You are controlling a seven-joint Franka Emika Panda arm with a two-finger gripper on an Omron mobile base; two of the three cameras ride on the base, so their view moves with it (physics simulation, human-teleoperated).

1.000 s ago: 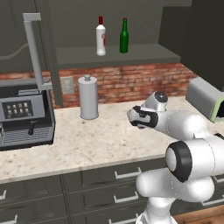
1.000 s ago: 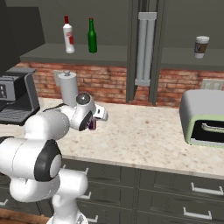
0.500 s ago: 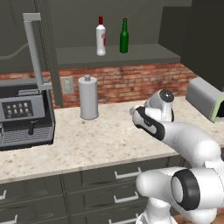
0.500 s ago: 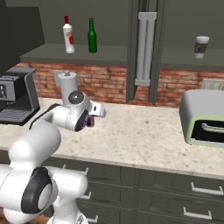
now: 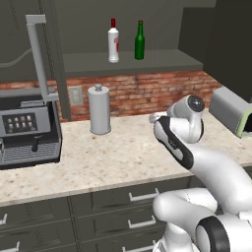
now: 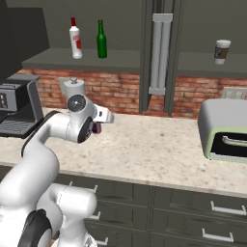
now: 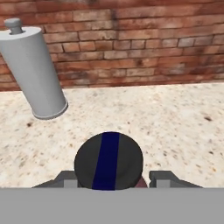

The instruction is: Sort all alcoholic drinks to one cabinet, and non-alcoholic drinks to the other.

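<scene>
The purple bottle (image 7: 109, 161) sits upright between the tool's (image 7: 114, 178) 2 fingertips, clenched, above the worktop (image 7: 175, 122), canister (image 7: 36, 72) beyond.

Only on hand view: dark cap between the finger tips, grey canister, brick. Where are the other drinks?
Observer: The white bottle and green bottle stand side by side on the left cabinet's shelf.
Operator: Coffee cup?
Observer: The coffee cup stands alone on the right cabinet's shelf, above the toaster.
Operator: Is that cap the purple one?
Observer: Yes. The right base view shows the purple bottle at the pincer, which looks closed on it. I cannot tell whether it is off the counter.
</scene>
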